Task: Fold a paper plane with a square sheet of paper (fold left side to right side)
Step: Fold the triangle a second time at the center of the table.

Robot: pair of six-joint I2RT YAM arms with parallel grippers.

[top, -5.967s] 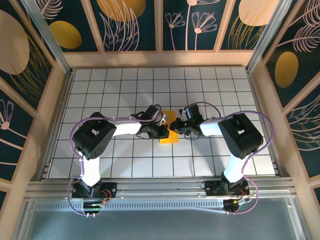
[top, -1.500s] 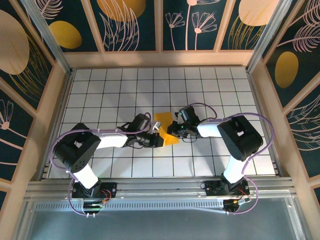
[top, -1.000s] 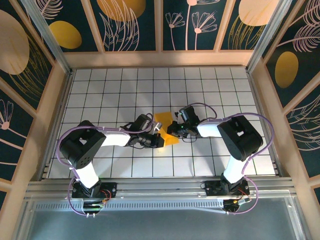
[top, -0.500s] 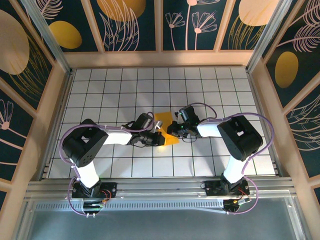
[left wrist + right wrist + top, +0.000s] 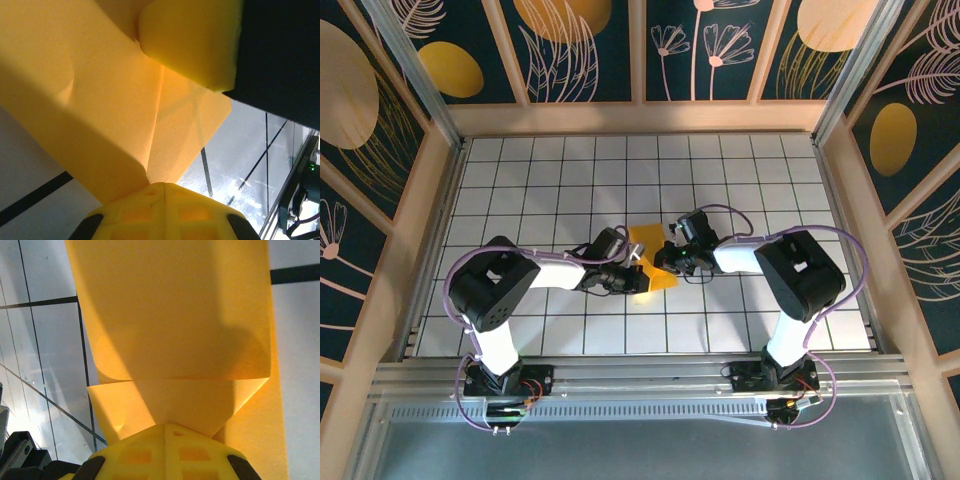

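Left gripper [image 5: 641, 282]: clenched, my two yellow fingertips meeting along a single seam. The tips bear on the near-left edge of the paper [image 5: 646, 240]. I cannot tell whether a layer is nipped between them.
Right gripper [image 5: 664, 262]: also clenched, tips together, set on the right edge of the paper about midway along it. Pinch or mere press, I cannot tell.
Gripper spacing: the two face each other across the paper, left from the left, right from the right, close but apart.
Paper, state: folded, no longer a flat square. My left wrist view shows a crease running away from my fingertips with a raised flap on its left. My right wrist view shows a broad flap whose straight edge crosses just ahead of my tips, two small slanted corners tucked beneath it.
Paper, long axis: far to near, near end leaning right.
Paper, heading: both ends look blunt from above; no nose I can pick out.
Paper, place: middle of the gridded table [image 5: 740, 170], lying on the tiles, well off every wall.
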